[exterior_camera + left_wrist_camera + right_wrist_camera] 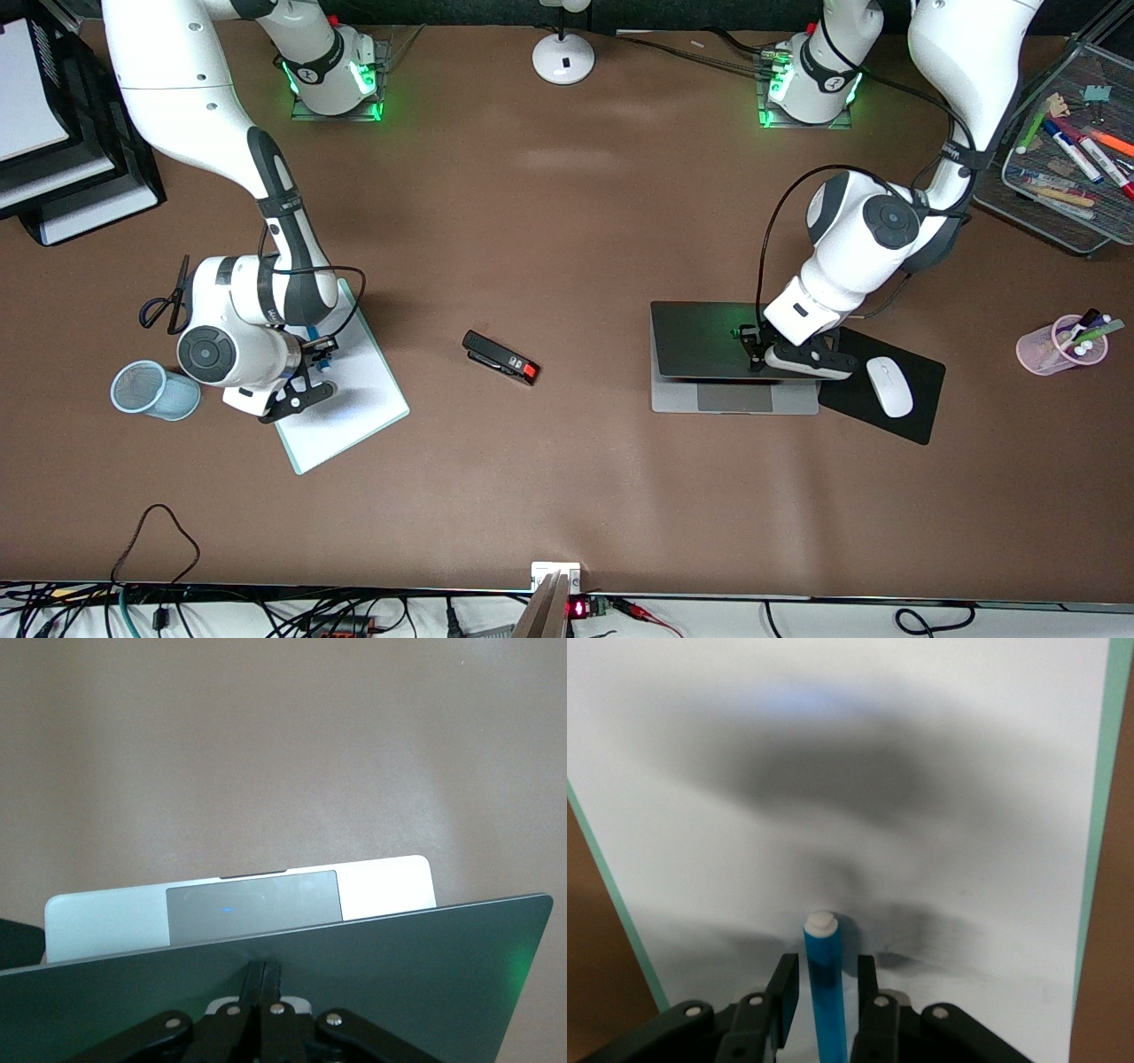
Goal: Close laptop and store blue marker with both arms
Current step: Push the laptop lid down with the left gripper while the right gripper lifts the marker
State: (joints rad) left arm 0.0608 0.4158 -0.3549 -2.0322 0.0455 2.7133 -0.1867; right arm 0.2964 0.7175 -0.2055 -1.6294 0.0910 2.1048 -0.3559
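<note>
Slim silver-grey laptop (709,354), its lid nearly down, takes my left gripper (753,347), fingers clenched together, on its dark lid. My right gripper (822,992) grasps the slim bright-blue marker (825,988) over the white green-edged board (354,399).

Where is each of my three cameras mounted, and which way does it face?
Front view: high across the table, facing both arms' bases; shows both arms.
Left wrist view: looks down the shut left gripper onto the laptop lid.
Right wrist view: looks along the right gripper around the blue marker over the whiteboard.
Shared: laptop, marker, whiteboard.
</note>
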